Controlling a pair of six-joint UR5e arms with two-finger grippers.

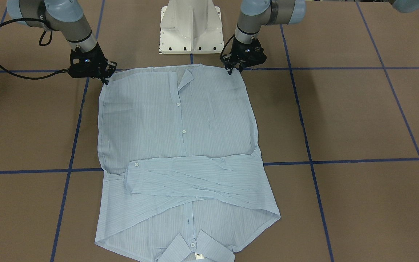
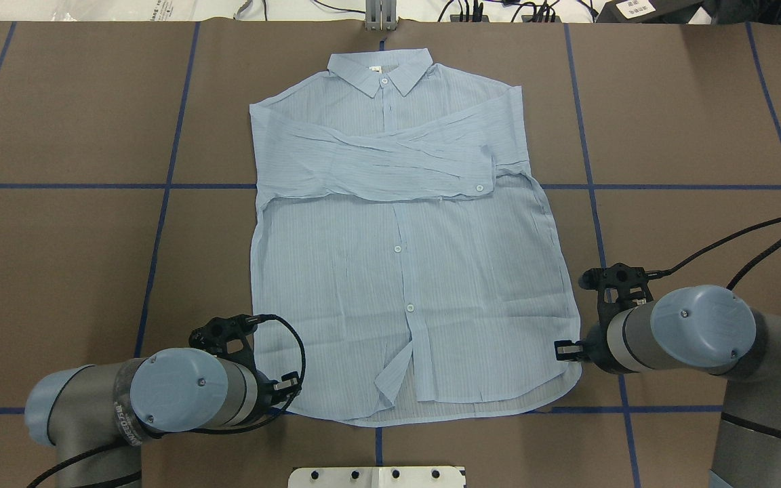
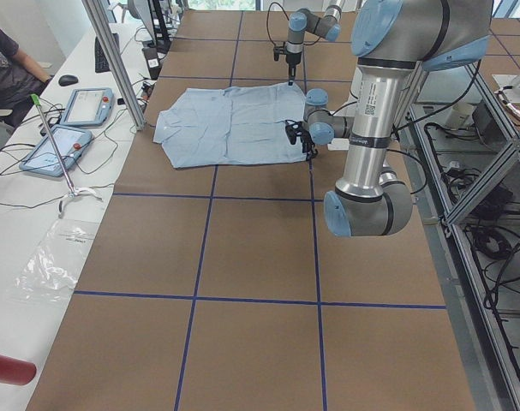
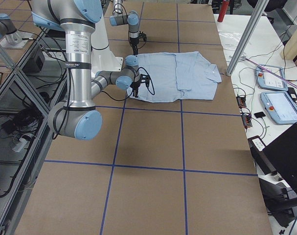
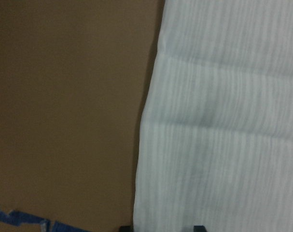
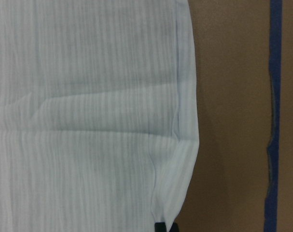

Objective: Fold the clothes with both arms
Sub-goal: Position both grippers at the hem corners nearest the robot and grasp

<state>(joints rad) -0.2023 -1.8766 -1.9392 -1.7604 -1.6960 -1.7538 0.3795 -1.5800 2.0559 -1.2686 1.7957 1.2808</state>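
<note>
The left jaws stand apart at one hem corner of the shirt point(image 2: 397, 271), cloth between them; whether the right jaws grip the other corner I cannot tell. The brown counter point(image 2: 58, 271) is gridded with blue tape point(image 2: 92, 184). The pale-blue striped shirt lies flat at its middle, sleeves point(image 2: 377, 163) crossed over the chest, collar point(image 2: 380, 71) away from the robot.

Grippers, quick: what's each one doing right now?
Left gripper: open, fingertips straddling the pale-blue striped shirt hem.
Right gripper: looks shut on the shirt's hem corner.

Bright, even overhead light — wrist views dimmer, shirt point(image 6: 88, 121) softly blurred.
</note>
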